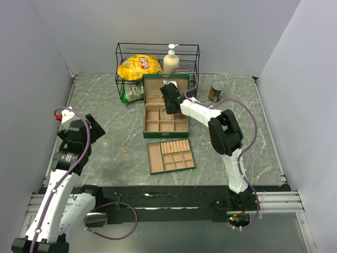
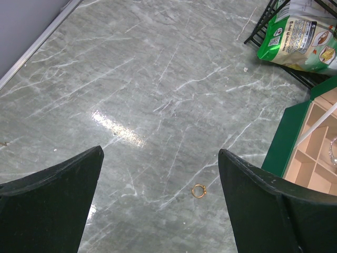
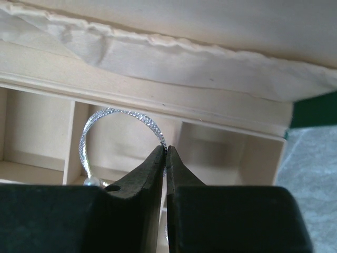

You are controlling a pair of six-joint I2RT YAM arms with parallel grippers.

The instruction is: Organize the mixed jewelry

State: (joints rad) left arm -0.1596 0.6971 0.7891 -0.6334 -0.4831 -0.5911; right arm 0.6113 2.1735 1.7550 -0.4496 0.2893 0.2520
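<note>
A small gold ring (image 2: pixel 198 191) lies on the marble table, between and just beyond my open left gripper's (image 2: pixel 160 152) fingers; it also shows in the top view (image 1: pixel 125 149), left of the tray. My left gripper (image 1: pixel 96 129) hangs above the table, left of the green box (image 1: pixel 145 113). My right gripper (image 3: pixel 167 148) is shut on a thin silvery wire bangle (image 3: pixel 121 118) with a small bead, held over the box's tan compartments; in the top view the right gripper (image 1: pixel 171 108) is over the open box. Another silvery piece (image 2: pixel 333 150) lies in a box compartment.
A flat tan-lined compartment tray (image 1: pixel 169 156) lies in front of the box. A black wire rack (image 1: pixel 121 58) at the back holds a yellow chips bag (image 1: pixel 138 66), a pump bottle (image 1: pixel 171 59) and a green packet (image 2: pixel 300 39). A can (image 1: pixel 216 90) stands right of the box.
</note>
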